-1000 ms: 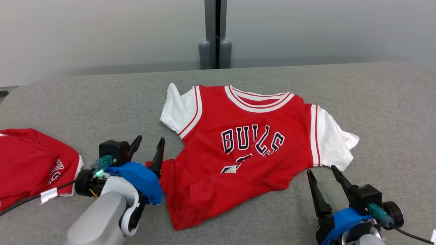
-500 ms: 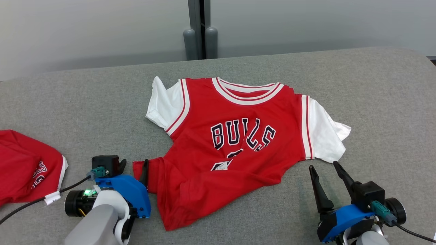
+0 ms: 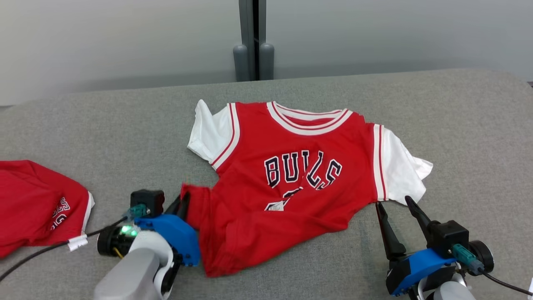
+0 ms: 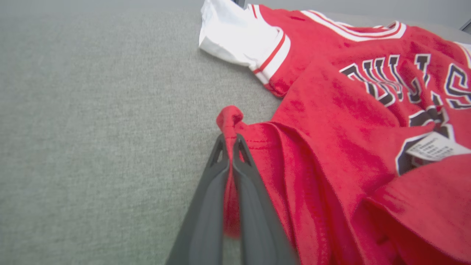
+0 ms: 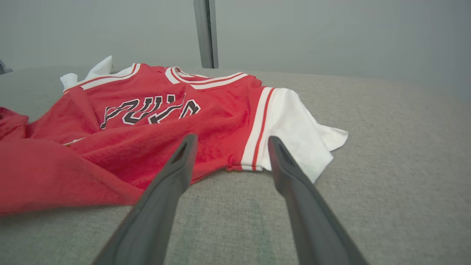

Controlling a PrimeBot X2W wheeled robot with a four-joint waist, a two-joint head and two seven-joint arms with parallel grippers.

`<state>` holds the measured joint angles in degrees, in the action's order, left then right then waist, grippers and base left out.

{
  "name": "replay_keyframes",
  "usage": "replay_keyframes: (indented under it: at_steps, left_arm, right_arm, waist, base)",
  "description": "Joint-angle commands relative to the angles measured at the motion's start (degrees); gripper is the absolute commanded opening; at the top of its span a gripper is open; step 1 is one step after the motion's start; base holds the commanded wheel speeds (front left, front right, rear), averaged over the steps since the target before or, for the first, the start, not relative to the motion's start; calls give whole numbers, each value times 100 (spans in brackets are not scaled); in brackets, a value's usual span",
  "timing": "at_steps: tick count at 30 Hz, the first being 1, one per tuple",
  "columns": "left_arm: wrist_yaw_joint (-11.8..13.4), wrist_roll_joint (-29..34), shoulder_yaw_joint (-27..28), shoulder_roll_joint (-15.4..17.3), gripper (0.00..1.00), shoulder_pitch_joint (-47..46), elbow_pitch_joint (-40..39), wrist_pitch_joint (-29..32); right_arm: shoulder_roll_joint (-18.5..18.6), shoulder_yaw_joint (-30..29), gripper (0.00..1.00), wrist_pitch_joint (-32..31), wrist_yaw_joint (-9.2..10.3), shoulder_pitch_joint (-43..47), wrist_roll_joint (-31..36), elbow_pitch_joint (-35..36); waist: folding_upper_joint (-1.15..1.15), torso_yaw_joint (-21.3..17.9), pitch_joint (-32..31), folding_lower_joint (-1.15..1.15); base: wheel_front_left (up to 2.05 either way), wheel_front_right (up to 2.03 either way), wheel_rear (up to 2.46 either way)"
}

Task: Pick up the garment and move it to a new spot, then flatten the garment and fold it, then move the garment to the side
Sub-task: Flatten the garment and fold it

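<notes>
Here: red jersey (image 3: 250, 233) rumpled, white sleeves, lower hem seemingly folded over.

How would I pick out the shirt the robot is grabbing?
On the wide grey surface, look at the middle. There lies a red jersey with white sleeves, its corner pinched in the left pincer. Unlike the bunched red garment at the left edge, it shows BULLS across the chest.

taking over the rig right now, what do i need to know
Left gripper: shut on the lower left hem corner of the jersey.
Right gripper: open, near the jersey's right sleeve, touching nothing.
Jersey lies face up on the grey surface, lower part bunched; a second red garment sits far left.
Done: left grip. Left: lift, move, flatten, fold, set aside.
</notes>
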<state>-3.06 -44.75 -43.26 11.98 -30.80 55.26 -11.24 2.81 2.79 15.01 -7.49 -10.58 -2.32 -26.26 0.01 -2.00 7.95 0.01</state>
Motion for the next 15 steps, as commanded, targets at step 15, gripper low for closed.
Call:
replay_keyframes:
  at_steps: [15]
  left_arm:
    - [431, 708, 905, 307, 0, -747, -2356, -400]
  right_arm:
    - [16, -8, 100, 26, -1, 307, -216, -81]
  waist:
    - [-1, -117, -763, -1]
  base:
    - [0, 0, 0]
